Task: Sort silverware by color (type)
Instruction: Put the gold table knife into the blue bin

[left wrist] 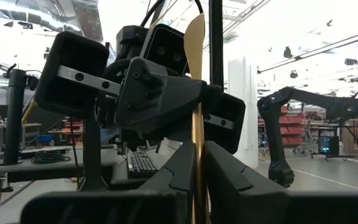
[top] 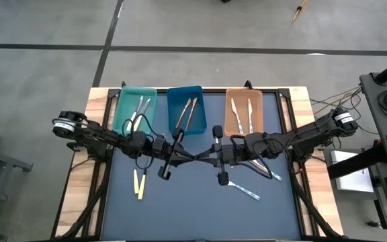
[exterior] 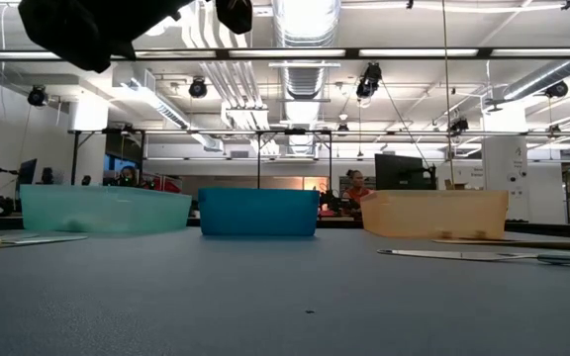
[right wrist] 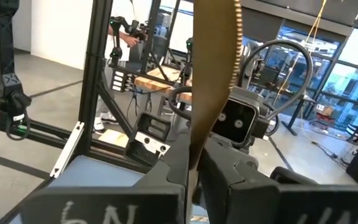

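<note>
A: High view. Why do the arms meet mid-worktop [top: 200,202]?
B: Judged a handover: left gripper [top: 175,149] and right gripper [top: 215,149] face each other, near the blue tray [top: 185,94]. A tan knife [top: 182,152] seems to bridge them, though it is thin here. The teal tray [top: 134,94], blue tray and orange tray [top: 244,94] each hold a sorted pair. Loose: yellow pieces [top: 139,184] and blue-handled pieces [top: 247,191].

A: Low view?
B: The grippers hang above; only dark arm parts show. The trays line the far edge. Cutlery lies flat at either side, so the middle is bare.

A: Left wrist view?
B: Left gripper [left wrist: 197,165] is clamped on the knife [left wrist: 196,74], upright, blade toward the right gripper's body [left wrist: 148,93] just beyond.

A: Right wrist view?
B: Right gripper [right wrist: 194,158] is closed on the same serrated knife [right wrist: 215,74]. Both hold it, so one must release. Room is tight between the wrists; above is free.
</note>
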